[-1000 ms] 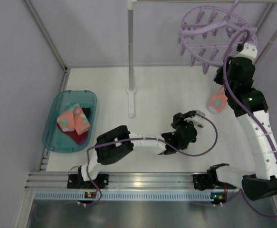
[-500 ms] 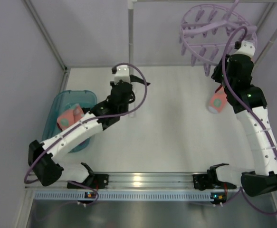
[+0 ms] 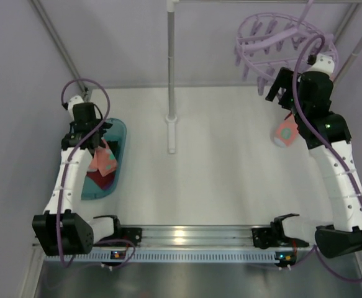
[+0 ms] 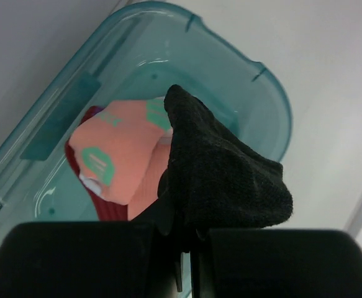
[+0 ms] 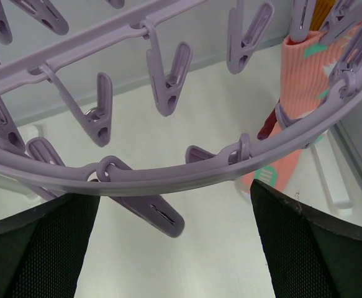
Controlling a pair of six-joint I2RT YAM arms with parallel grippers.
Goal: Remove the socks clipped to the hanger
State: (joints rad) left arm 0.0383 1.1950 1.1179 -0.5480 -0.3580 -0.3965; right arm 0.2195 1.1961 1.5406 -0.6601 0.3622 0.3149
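Here left gripper (image 4: 184, 239) pinches black sock (image 4: 224, 174) — right gripper (image 5: 177, 245) agape

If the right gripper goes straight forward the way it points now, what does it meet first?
Most likely the lilac ring of the hanger, which crosses just ahead between the open fingers of the right gripper. A dangling peg hangs there too. Depth is hard to judge.

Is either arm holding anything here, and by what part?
Left gripper: black sock, pinched at one end between shut jaws. Right gripper: nothing, jaws open.
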